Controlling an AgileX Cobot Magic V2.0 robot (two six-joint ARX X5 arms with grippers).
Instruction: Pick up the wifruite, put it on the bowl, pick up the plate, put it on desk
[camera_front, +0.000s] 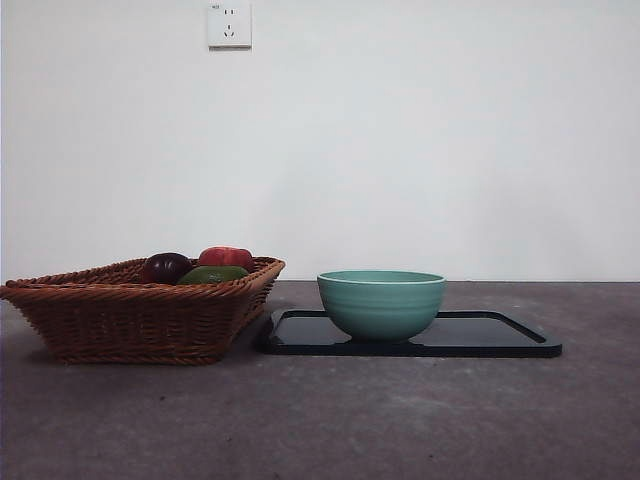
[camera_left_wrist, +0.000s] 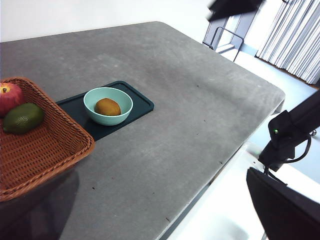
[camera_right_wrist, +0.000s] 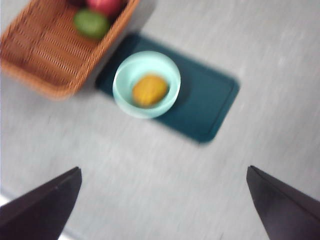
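Inside the bowl on the dark tray lies the wifruite; right gripper, jaws wide apart and empty, hangs well above, tray's long axis slanting away from the basket; left gripper wide open and empty.

The right gripper hangs high above the table with its two black jaws spread wide and nothing between them, while the left arm waits off to the side, its jaws also wide open and empty.
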